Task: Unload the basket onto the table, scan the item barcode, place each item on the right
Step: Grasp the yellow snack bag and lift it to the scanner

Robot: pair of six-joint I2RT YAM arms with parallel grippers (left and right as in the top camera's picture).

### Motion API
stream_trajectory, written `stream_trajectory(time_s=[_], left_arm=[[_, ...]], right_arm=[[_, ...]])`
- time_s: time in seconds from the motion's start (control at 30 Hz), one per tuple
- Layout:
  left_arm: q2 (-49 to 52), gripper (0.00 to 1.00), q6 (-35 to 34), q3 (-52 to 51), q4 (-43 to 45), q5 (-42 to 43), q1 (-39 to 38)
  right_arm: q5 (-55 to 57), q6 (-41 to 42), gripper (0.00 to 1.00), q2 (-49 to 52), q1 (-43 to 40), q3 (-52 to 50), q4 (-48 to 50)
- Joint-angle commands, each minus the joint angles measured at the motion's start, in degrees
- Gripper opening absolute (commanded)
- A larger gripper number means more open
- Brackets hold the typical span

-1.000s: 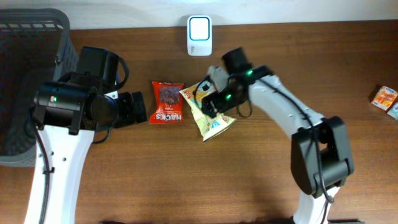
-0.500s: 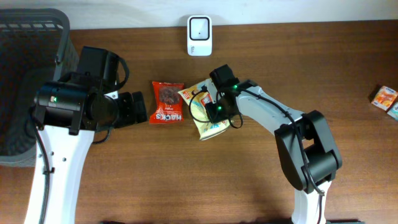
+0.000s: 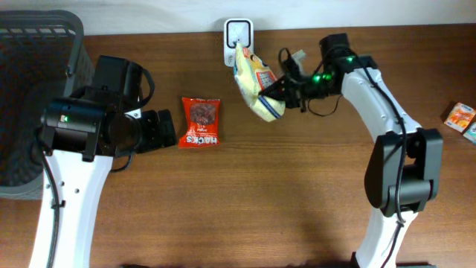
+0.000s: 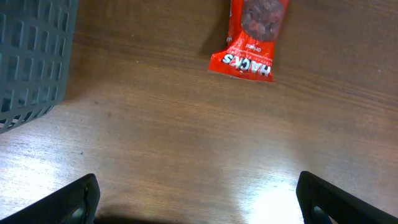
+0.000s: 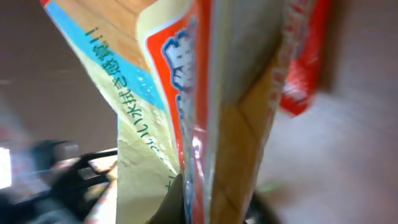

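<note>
**Overhead view: pouch held up at the scanner, barcode side unseen**

Overhead, the right gripper [image 3: 282,93] is clamped on the edge of the yellow snack pouch [image 3: 256,82], which hangs off the wooden table [image 3: 223,208]. The pouch lies at about 9 o'clock from that claw. Its long axis runs from 11 o'clock to 5 o'clock, and its upper end overlaps the lower edge of the white scanner [image 3: 239,31] at the table's 12 o'clock edge. The right arm is the nearer one by far. The left gripper [image 3: 165,128] waits at the 9 o'clock side with jaws wide apart and nothing between them, beside the red Hacks packet [image 3: 201,121].

I judge the coming move turns on which face of the pouch meets the scanner window, and that cannot be told. No barcode shows. The right wrist view is blurred and filled by the pouch, so the fingers are hidden. The pouch also covers part of the scanner.
</note>
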Motion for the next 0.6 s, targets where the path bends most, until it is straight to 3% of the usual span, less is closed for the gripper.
stream_trajectory(time_s=[0.0, 0.17, 0.27, 0.37, 0.57], left_arm=[[-0.22, 0.99, -0.52, 0.24, 0.09, -0.63, 0.09], [-0.22, 0.99, -0.52, 0.24, 0.09, -0.63, 0.09], [-0.22, 0.99, -0.52, 0.24, 0.09, -0.63, 0.09], [-0.22, 0.99, -0.52, 0.24, 0.09, -0.63, 0.09], [-0.22, 0.99, -0.52, 0.24, 0.09, -0.63, 0.09]], right_arm=[[-11.80, 7.04, 0.04, -0.59, 0.33, 1.16, -0.42], [-11.80, -3.08, 0.04, -0.59, 3.80, 1.16, -9.94], [-11.80, -1.40, 0.04, -0.59, 5.73, 1.18, -10.14], [-11.80, 6.32, 0.04, -0.59, 6.21, 1.18, -10.08], [-11.78, 6.43, 0.04, -0.59, 6.34, 1.18, -8.94]])
